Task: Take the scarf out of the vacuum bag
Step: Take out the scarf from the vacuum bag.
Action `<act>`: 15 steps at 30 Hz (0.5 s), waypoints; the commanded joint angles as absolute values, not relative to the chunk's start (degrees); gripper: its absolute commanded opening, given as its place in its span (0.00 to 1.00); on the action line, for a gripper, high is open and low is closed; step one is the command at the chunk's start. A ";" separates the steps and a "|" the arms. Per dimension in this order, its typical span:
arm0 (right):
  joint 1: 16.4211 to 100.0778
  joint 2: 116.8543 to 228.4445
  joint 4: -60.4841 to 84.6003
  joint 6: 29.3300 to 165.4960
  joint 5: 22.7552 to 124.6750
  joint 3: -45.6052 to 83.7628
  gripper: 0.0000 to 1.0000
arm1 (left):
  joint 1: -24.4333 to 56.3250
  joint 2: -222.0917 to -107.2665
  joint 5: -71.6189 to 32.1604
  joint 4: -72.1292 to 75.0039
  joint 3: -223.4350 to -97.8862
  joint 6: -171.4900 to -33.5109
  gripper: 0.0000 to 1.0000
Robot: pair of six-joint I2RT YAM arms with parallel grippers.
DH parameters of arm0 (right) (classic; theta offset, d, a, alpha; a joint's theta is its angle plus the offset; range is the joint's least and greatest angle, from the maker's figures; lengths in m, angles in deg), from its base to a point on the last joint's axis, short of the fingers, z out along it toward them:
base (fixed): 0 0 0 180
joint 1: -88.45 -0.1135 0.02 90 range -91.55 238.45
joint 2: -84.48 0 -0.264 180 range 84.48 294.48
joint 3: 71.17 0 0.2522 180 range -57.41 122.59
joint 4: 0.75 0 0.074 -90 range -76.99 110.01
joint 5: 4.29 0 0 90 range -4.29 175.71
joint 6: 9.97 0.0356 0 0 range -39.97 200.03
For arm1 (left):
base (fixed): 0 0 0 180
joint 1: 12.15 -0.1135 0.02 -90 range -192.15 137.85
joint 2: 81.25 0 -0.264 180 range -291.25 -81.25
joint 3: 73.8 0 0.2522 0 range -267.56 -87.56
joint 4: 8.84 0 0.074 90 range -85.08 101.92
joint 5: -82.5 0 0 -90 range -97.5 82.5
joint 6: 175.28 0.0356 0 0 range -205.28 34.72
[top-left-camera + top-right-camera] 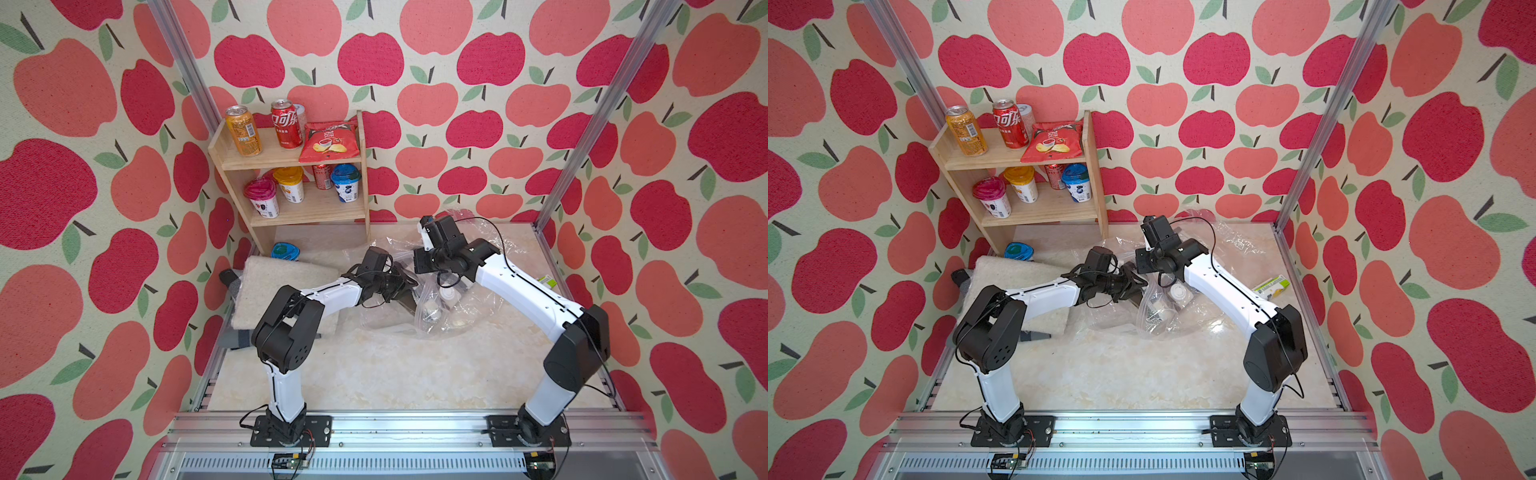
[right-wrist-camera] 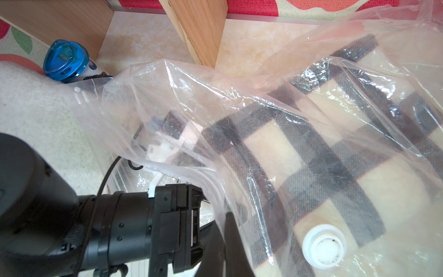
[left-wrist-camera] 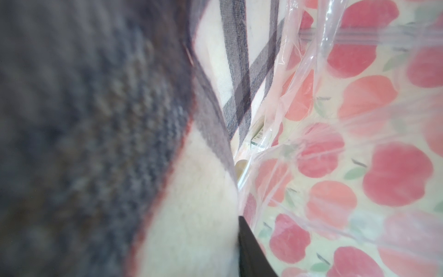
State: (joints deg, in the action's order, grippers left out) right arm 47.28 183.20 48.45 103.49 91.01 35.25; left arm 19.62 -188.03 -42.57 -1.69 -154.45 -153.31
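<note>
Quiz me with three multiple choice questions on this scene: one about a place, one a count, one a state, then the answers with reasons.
1. Where on the wooden rack is the red crisp packet? A. top board B. middle board C. bottom
2. How many cups stand on its middle board? A. one B. three C. five
3. What state is the checked scarf in? A. inside the clear bag B. spread on the table C. on the rack
1 A, it leans on the top board; 2 B, pink, yellow, blue lids; 3 A, stripes show through plastic by the white valve.
</note>
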 commanded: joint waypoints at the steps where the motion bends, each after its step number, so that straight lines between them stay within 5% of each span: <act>1: 47.95 182.06 48.50 103.87 91.76 35.40 0.00 | 19.93 -184.56 -44.52 -3.25 -153.34 -152.65 0.30; 6: 48.06 182.26 48.12 104.02 91.54 35.48 0.00 | 19.84 -183.25 -44.68 -3.00 -152.33 -152.01 0.39; 15: 48.20 182.01 48.60 103.77 91.93 35.74 0.00 | 19.78 -186.89 -45.99 -2.96 -153.88 -151.29 0.39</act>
State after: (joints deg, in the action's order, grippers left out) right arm 47.72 183.22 48.43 103.47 91.01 35.25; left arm 19.62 -185.15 -44.49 -1.80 -153.05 -153.11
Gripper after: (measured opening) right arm 0.048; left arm 0.383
